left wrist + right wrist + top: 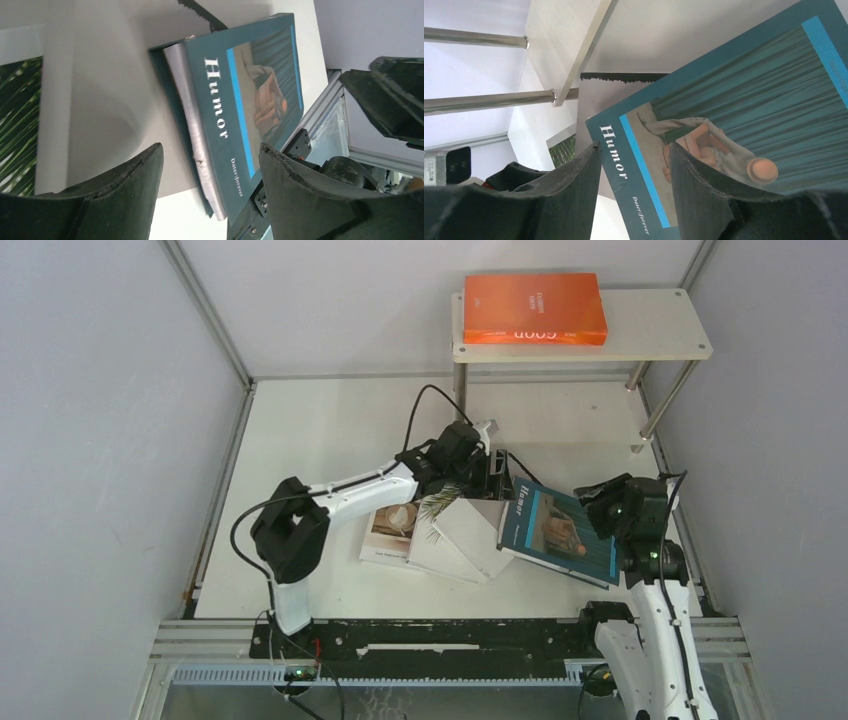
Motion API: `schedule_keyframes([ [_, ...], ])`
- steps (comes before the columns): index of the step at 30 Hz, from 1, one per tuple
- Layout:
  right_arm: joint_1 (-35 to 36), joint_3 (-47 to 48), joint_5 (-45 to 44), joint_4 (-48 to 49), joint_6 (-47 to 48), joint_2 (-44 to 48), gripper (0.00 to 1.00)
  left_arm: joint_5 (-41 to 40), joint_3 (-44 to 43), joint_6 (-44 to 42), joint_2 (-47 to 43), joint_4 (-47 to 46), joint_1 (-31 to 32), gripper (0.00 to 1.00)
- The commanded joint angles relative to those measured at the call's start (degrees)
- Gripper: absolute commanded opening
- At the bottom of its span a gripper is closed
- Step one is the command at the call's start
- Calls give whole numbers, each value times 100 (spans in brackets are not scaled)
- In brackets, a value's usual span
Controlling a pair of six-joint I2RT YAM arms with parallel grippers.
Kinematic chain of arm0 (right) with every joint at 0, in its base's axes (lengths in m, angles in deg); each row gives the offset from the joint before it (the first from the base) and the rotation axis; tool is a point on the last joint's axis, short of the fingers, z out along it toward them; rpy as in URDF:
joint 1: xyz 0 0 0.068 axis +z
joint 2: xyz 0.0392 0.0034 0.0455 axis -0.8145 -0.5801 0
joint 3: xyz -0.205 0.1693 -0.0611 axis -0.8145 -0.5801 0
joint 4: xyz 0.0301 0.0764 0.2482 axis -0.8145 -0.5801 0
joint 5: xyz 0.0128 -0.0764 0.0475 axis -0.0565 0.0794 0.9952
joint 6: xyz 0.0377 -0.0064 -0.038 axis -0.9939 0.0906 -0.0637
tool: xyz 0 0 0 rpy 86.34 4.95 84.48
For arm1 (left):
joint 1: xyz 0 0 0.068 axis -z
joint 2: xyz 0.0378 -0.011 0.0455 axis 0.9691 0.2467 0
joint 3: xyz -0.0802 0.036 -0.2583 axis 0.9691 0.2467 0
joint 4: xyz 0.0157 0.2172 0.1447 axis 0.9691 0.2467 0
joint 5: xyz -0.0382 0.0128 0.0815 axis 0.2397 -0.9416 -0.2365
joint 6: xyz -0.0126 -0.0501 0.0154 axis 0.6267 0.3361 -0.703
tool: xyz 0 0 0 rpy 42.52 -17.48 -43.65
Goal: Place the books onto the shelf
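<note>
Grey walls box in a white desk [330, 430], and on it the dark teal book with the cover picture [560, 533] lies at the right end of a fanned row, its left end propped on the plain grey-white book [478, 530]. I count five books: that teal one, the grey-white one, the white book with the palm leaf [432, 550] and the white book with the coffee-cup photo [390, 535] on the desk, and the bright orange book [535, 308] lying flat on the top board of the pale beige shelf on shiny metal legs [660, 330]. So I judge one of five is done. The right gripper [634, 145] hangs over the teal cover with its fingers parted and grasping nothing. The left gripper [211, 147] is likewise released, facing the left end. To lift the teal book well, I'd bring one finger under the propped edge and one on the cover, then clamp near the spine so the pages don't splay. One shelf, two arms, two grippers.
</note>
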Motion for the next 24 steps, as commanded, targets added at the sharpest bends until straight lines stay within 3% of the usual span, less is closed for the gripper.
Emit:
schedule_keyframes([
  [1,-241,-113,234,303,79,-3,59,268,-610,-88,241,-115,93,74],
  [11,-565,-479,547,641,-44,-189,59,394,-781,-77,584,-68,121,74],
  [24,-1232,-693,231,688,-139,-299,57,602,-947,-69,844,-94,118,69],
])
